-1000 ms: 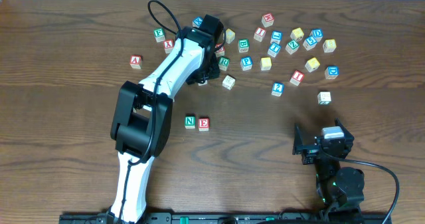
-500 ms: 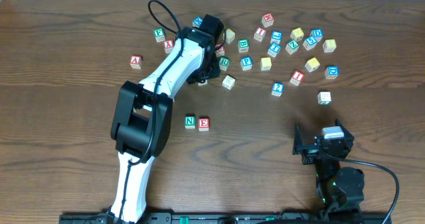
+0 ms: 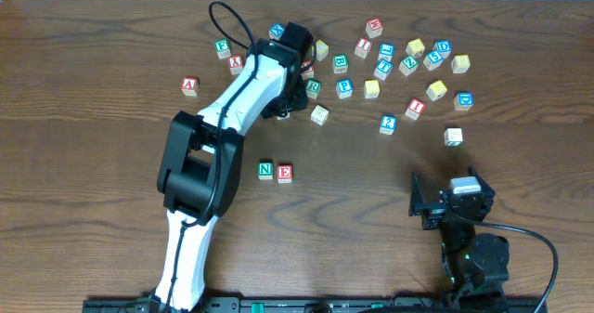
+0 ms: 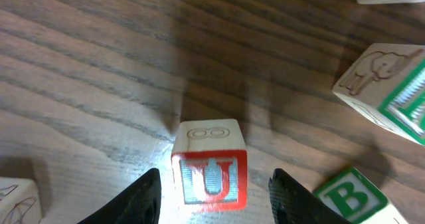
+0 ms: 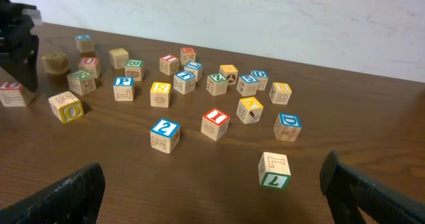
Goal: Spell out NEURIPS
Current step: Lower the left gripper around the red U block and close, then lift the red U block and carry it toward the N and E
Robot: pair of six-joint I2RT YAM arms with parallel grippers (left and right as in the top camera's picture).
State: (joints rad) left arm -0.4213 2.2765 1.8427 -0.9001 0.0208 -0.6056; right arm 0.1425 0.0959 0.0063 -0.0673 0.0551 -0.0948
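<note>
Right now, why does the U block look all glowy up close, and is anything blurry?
Left wrist view: bright light hits the front of the U block and the table beside it, a shadow lies beyond, and the left gripper looks dark and blurry. Right wrist view: the blocks are sharp, but the right gripper is a blur. Overhead view: even light, no glare.

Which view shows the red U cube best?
Left wrist: the red U cube sits close up inside the open left gripper, letter readable. Overhead, the left arm covers it; the right wrist view shows it only at the left edge.
</note>
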